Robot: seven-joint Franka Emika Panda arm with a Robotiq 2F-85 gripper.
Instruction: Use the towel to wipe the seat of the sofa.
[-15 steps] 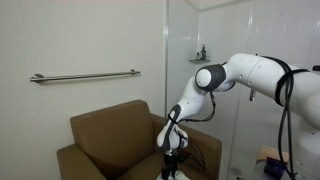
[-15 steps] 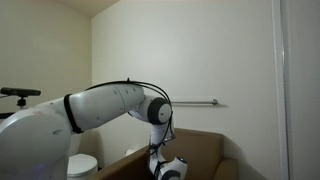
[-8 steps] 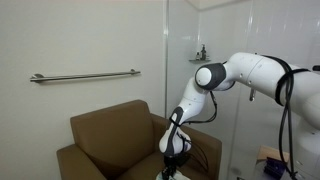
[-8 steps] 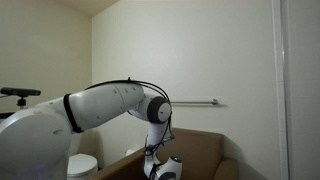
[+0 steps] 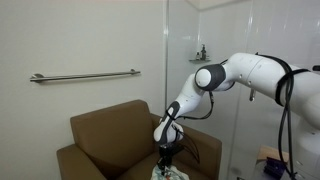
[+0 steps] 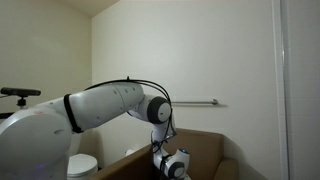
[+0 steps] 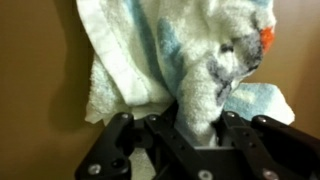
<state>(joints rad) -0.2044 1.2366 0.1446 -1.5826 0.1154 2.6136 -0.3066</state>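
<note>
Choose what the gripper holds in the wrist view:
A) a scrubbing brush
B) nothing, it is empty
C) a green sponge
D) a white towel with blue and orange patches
D: in the wrist view the gripper is closed on a bunched white towel with blue and orange patches, and the brown sofa shows behind it.

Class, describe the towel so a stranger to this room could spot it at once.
Find the brown sofa below the wall rail; the robot's gripper reaches down to its seat. Bunched in that gripper is the towel: white, fluffy, with pale blue patches and an orange spot against plain brown upholstery.
</note>
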